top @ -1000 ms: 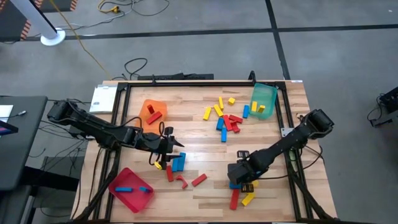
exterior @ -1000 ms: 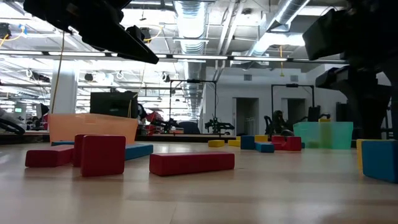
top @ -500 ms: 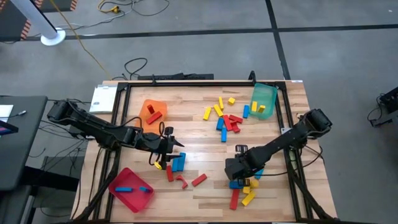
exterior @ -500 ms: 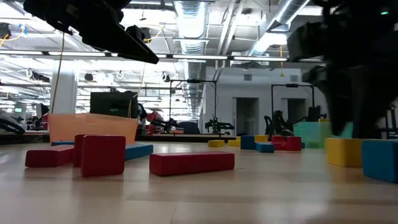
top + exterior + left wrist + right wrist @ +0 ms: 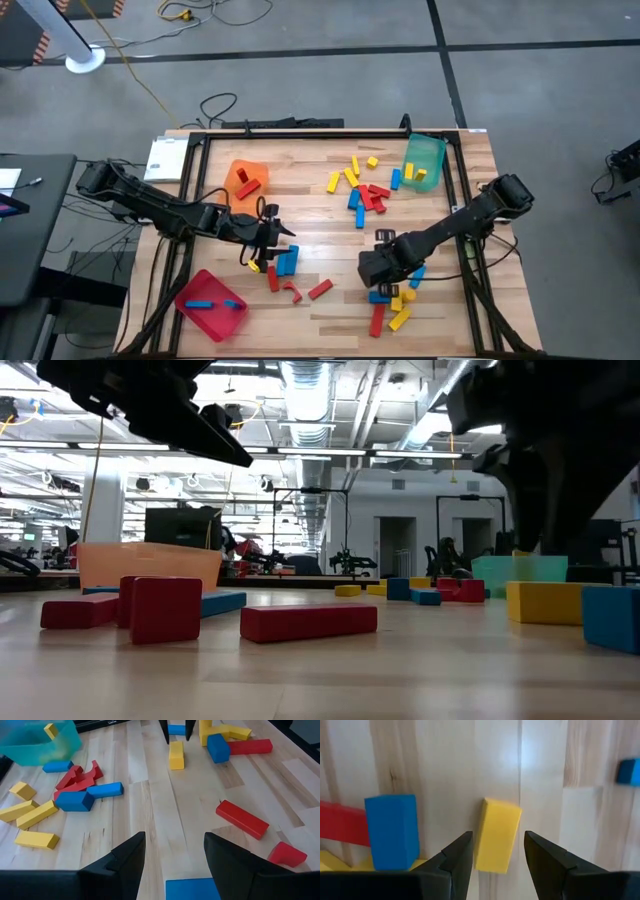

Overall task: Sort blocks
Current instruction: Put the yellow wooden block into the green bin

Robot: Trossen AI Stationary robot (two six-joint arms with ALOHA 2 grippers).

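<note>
Here the right claw (image 5: pixel 494 865) hangs released, a yellow block (image 5: pixel 497 835) lying between its fingers on the worktop (image 5: pixel 445 760); the left claw (image 5: pixel 174 855) gapes empty above a blue block (image 5: pixel 192 889).

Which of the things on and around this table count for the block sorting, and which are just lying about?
Part of the job:
- loose blocks in red, blue and yellow
- orange tray, red tray, green tray
- left gripper, open over a blue block
- right gripper, open over a yellow block

Lying about:
- white box at the table's edge
- cables on the floor
</note>
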